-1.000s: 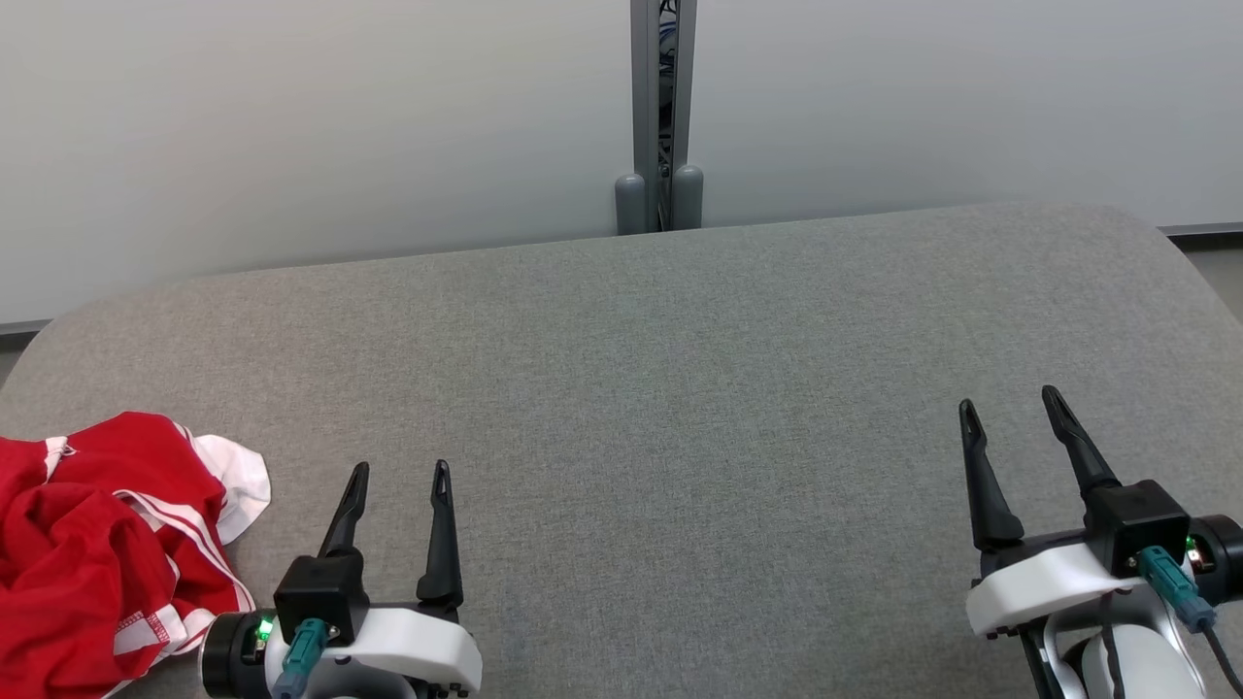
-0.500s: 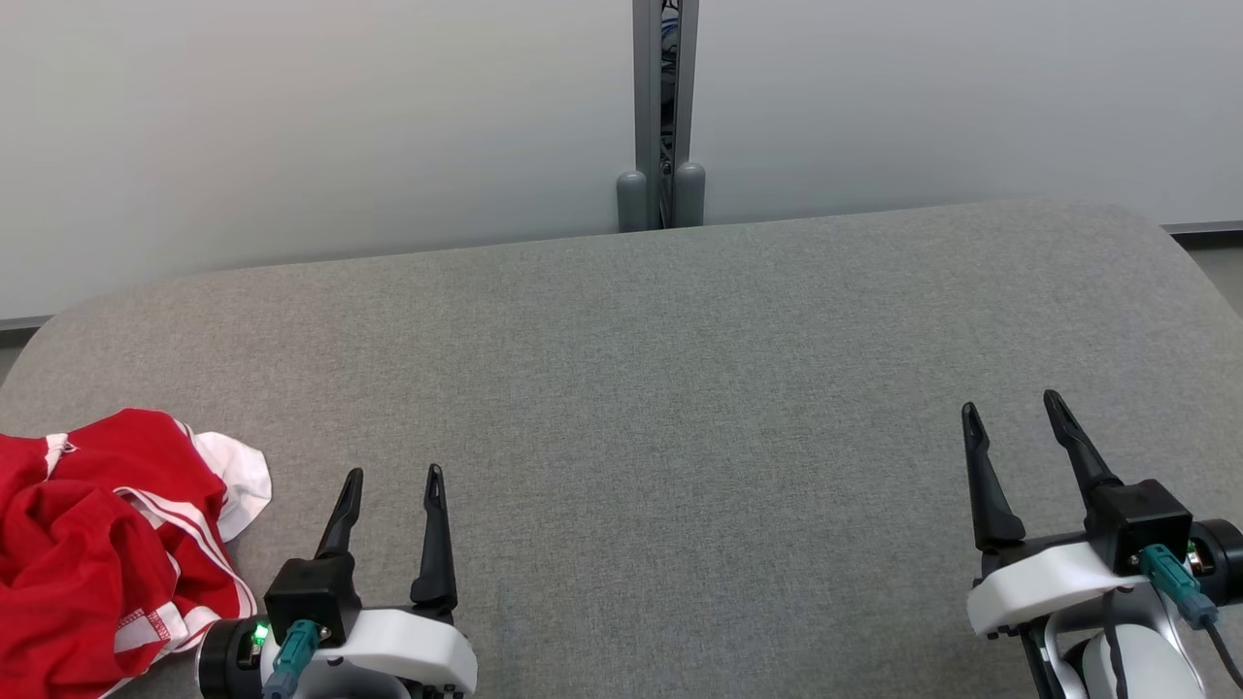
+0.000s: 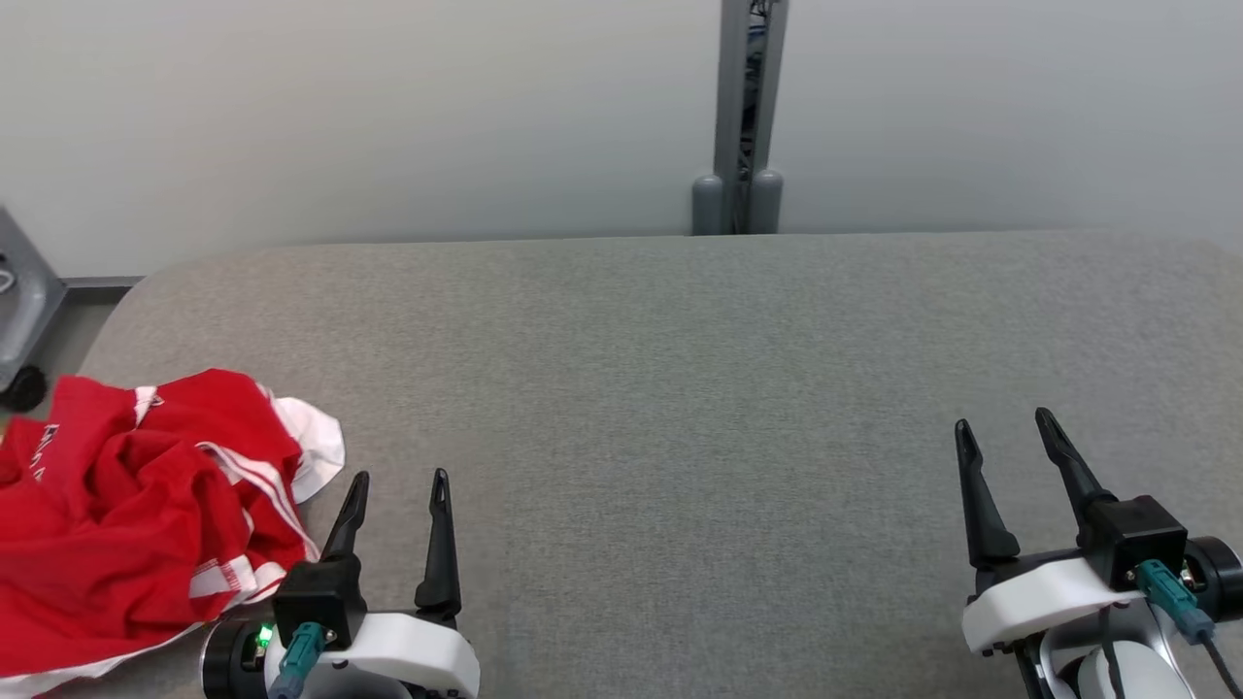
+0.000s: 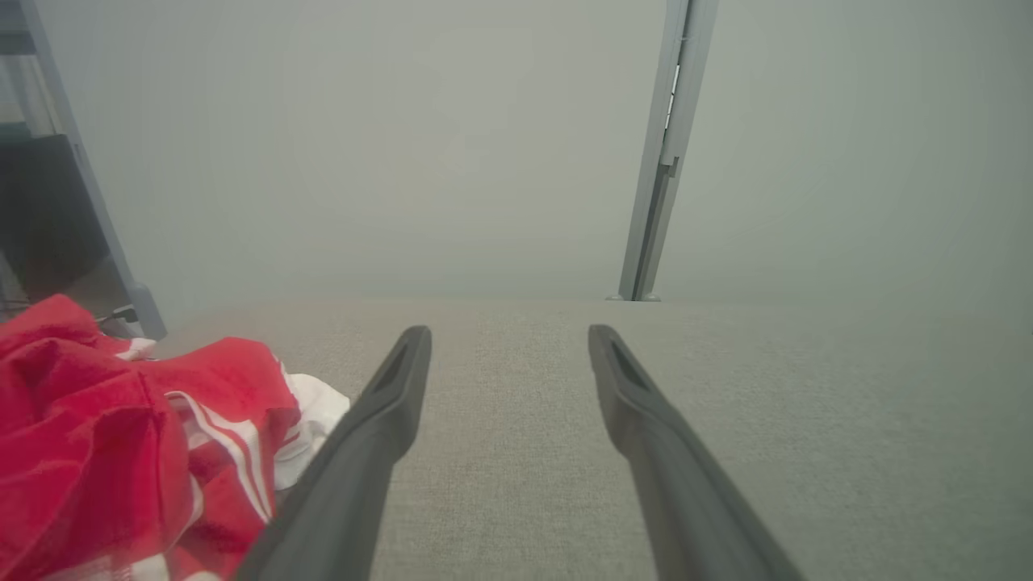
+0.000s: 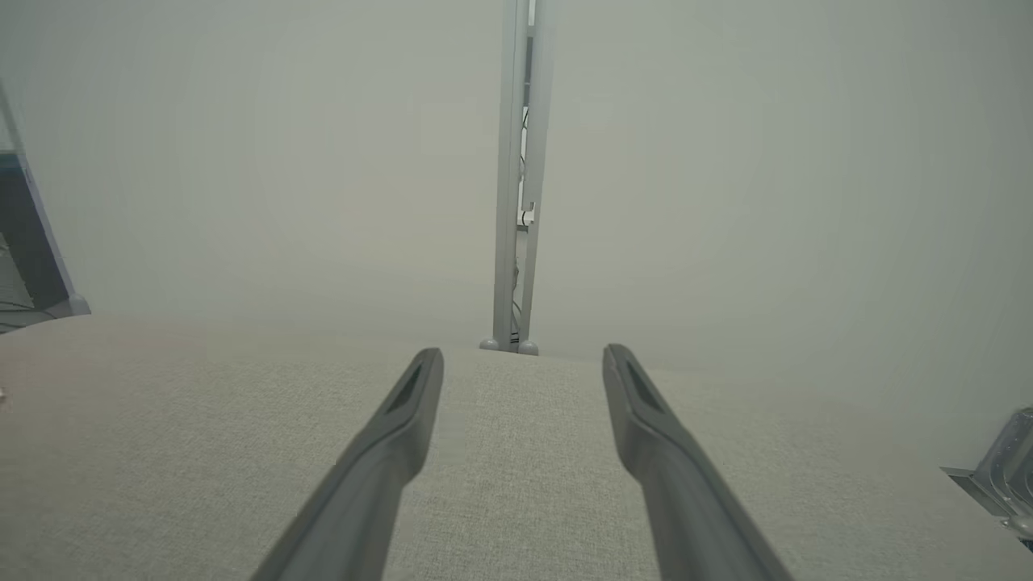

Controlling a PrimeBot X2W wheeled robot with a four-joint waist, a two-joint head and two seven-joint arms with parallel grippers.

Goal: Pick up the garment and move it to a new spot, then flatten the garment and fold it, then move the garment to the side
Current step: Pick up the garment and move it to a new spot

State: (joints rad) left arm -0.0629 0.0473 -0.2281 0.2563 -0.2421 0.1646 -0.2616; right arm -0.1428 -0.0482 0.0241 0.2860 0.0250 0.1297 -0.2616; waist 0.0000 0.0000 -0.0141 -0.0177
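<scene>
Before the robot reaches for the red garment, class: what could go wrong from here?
1. The red garment lies crumpled at the left end of the table; a nudge could push it off the edge.
2. Its layers are bunched, so the open left gripper might pinch several folds and lift a tangle.
3. The open right gripper stands far across the table, so a one-armed lift could leave cloth dragging.

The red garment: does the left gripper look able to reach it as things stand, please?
Probably yes: the open left gripper sits just beside the crumpled red garment, with nothing between them.
</scene>
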